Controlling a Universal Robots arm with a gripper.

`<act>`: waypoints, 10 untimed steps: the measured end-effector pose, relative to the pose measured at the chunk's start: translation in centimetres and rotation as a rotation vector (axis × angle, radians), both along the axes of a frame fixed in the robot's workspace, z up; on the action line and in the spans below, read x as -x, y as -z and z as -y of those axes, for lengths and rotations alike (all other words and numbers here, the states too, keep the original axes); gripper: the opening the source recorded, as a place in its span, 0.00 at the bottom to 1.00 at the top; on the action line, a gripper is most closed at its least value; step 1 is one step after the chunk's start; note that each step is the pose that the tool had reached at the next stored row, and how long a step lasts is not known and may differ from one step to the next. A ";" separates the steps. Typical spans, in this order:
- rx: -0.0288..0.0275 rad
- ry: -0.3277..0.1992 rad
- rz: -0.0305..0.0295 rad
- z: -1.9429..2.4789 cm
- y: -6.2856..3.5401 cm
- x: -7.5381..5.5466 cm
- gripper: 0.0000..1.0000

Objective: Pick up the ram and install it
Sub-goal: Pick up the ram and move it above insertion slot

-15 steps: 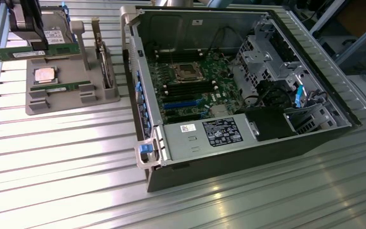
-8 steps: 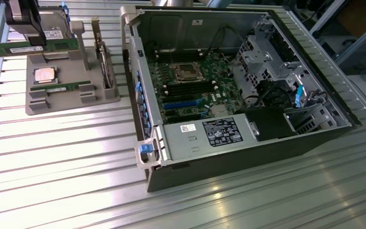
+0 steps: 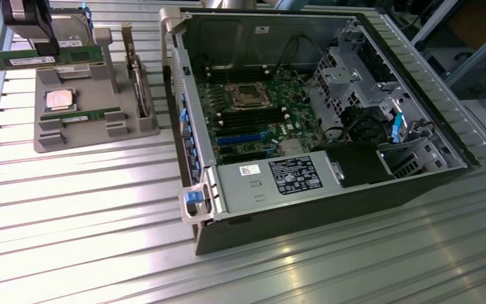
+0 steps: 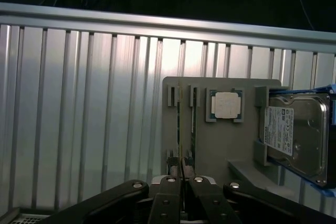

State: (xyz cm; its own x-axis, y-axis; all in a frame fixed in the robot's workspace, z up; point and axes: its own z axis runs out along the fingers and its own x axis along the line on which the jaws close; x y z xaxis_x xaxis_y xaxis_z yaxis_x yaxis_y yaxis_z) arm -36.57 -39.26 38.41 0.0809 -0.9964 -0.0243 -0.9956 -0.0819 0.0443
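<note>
Metal bench (image 3: 99, 215): your gripper (image 4: 181, 167) was clamped on the ram (image 3: 11, 59) over the tray (image 3: 91, 136), w/ CPU (image 3: 60, 99) & 2nd stick (image 3: 78, 116) below; PC case (image 3: 311, 221) beside.

**Worktop** (image 3: 99, 209): bare silver metal, built of long ribbed slats laid side by side, with shallow grooves between them and bright glare across the ribs. A raised metal rail borders the far edge in the wrist view.

**Resting directly on it, two items:**

1. **Grey parts holder** (image 3: 87, 140): a flat moulded plate with upright slots and brackets, lying flat toward the exterior view's left.
2. **Computer tower case** (image 3: 311, 218): dark, lying on its side with the open face up and the motherboard exposed. It takes up the centre and the exterior view's right. It lies just beside the holder; contact between them cannot be judged.
</note>
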 end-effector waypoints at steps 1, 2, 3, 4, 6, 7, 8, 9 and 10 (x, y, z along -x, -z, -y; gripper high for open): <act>0.0000 0.000 0.0000 0.00 -0.11 0.0 0.12; 0.0000 0.000 0.0000 0.00 -0.33 0.0 0.12; 0.0000 0.000 0.0001 0.00 -0.53 0.0 0.12; 0.0000 0.000 0.0000 0.00 -0.74 0.0 0.12; 0.0000 0.000 0.0001 0.00 -1.06 0.0 0.12; 0.0000 0.000 0.0000 0.00 -1.13 0.0 0.12; 0.0000 0.000 0.0000 0.00 -1.21 0.0 0.12; 0.0000 0.000 0.0000 0.00 -1.34 0.0 0.12; 0.0000 0.000 0.0000 0.00 -1.46 0.0 0.12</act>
